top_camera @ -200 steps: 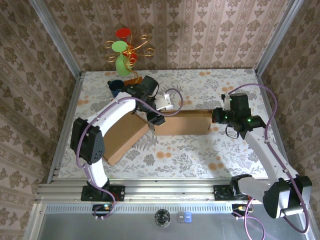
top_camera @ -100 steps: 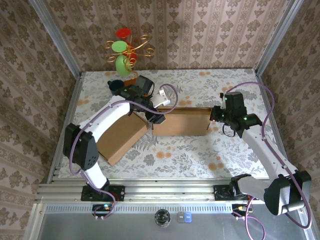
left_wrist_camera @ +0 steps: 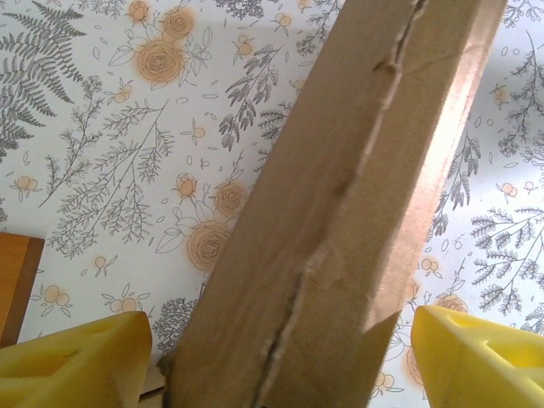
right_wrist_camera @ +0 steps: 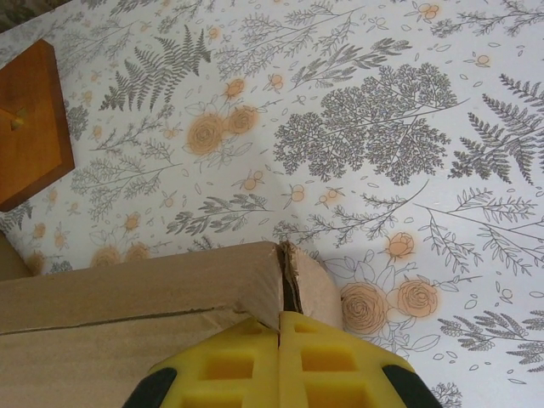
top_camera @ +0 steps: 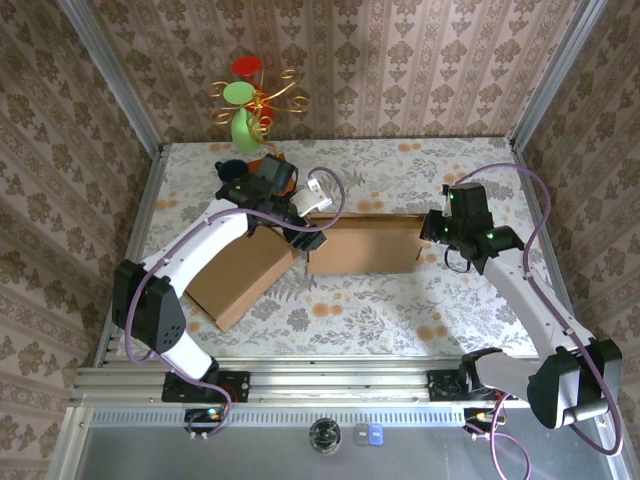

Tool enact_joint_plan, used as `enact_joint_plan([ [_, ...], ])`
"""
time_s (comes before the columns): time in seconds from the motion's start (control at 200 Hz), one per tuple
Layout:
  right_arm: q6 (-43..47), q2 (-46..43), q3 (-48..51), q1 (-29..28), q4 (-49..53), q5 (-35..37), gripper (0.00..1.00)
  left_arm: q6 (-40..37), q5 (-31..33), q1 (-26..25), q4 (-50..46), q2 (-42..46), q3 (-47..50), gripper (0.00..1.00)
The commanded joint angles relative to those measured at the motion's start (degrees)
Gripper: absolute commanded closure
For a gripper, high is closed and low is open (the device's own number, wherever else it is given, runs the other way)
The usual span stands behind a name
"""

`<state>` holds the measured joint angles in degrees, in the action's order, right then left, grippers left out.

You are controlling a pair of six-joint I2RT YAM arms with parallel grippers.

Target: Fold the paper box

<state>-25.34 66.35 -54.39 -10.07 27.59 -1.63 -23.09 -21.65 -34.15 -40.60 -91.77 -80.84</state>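
The brown paper box lies across the middle of the table: a flat panel [top_camera: 235,280] at the left and a raised, folded section [top_camera: 365,245] to its right. My left gripper [top_camera: 305,232] hovers over the junction of the two parts. In the left wrist view its yellow fingers [left_wrist_camera: 76,361] stand wide apart, open, with a creased cardboard strip [left_wrist_camera: 340,212] running between them untouched. My right gripper [top_camera: 432,232] is at the box's right end. Its yellow pads [right_wrist_camera: 246,361] are pressed together, shut, with the tips against the box's corner [right_wrist_camera: 285,272].
A wire ornament with red and green discs [top_camera: 250,100] stands at the back left, with a dark blue item [top_camera: 232,170] below it. An orange wooden block [right_wrist_camera: 30,127] sits near the box. Patterned walls and metal rails [top_camera: 130,240] enclose the floral table.
My left gripper has opened wider and its arm has swung towards the left front. The right gripper has stayed put, still shut at the box's right end.
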Motion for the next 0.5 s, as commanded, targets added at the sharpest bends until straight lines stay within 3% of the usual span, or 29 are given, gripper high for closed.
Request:
enact_joint_plan([
  [0.0,-1.17,-0.67,-1.6,-0.17,4.38,2.72,1.0,1.07,-1.23,-0.48,1.23,0.71,-0.47,0.19],
  [0.24,-2.32,-2.09,-1.73,-0.28,4.92,3.12,1.0,5.16,0.21,-0.48,4.87,5.77,1.16,0.19],
  [0.495,-3.25,-1.86,-2.56,-0.43,6.04,3.21,1.0,6.39,6.21,0.59,0.63,10.61,3.47,0.18],
])
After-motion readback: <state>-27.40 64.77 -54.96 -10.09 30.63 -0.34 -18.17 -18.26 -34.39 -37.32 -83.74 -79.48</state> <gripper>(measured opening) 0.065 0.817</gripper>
